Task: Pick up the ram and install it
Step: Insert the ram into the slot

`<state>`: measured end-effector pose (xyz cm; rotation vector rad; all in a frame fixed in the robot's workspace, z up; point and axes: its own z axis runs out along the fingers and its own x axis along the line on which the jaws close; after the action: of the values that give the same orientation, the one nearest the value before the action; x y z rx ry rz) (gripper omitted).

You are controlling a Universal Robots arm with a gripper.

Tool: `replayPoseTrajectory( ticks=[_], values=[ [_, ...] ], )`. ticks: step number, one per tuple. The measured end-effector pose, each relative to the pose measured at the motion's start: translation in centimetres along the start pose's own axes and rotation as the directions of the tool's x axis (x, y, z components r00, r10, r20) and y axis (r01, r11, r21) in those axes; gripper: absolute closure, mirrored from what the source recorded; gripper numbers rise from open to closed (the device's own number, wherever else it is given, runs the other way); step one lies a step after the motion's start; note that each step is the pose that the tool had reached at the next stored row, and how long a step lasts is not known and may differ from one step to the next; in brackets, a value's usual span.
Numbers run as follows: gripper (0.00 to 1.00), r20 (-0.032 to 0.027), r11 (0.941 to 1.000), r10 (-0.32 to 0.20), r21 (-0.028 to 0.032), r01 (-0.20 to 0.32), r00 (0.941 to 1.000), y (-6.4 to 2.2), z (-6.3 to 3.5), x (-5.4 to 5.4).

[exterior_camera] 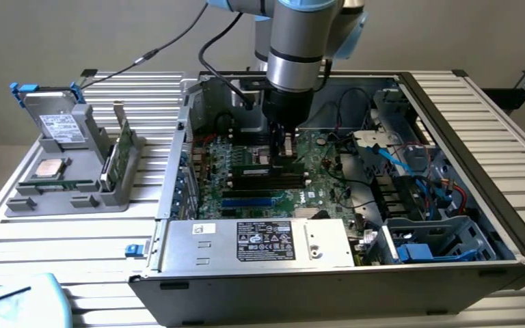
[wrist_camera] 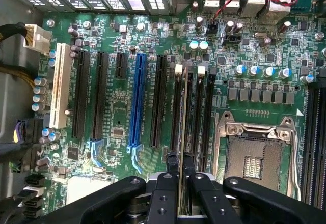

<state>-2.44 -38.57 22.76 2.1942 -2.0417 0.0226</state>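
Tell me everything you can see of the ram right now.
The ram shows edge-on in the wrist view: a thin flat board, greenish-brown along its edge, standing upright. The pincer is shut on it, one black finger on each face. It runs lengthwise along the black memory slots beside the empty processor socket. Whether it is seated cannot be told.

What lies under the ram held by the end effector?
Under the ram sit the black memory slots of the green motherboard, next to the empty processor socket. The stick's own body covers its lower edge, so contact with a slot cannot be judged.
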Motion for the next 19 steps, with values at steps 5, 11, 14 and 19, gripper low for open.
replayPoseTrajectory(
  ticks=[5, 11, 14, 19],
  values=[
    [0.86, 0.0002, 1.0000, 0.009, -0.0011, -0.009, 1.0000, 0.00, 0.13, -0.01],
    [0.86, 0.0034, 0.9991, 0.043, -0.0028, -0.043, 0.9991, -0.01, 0.15, 0.12],
    [0.86, 0.0042, 0.9990, 0.045, 0.0054, -0.045, 0.9990, 0.02, 0.15, 0.39],
    [0.86, 0.0143, 0.9985, 0.049, 0.0228, -0.049, 0.9987, 0.04, 0.13, 0.69]
  ],
)
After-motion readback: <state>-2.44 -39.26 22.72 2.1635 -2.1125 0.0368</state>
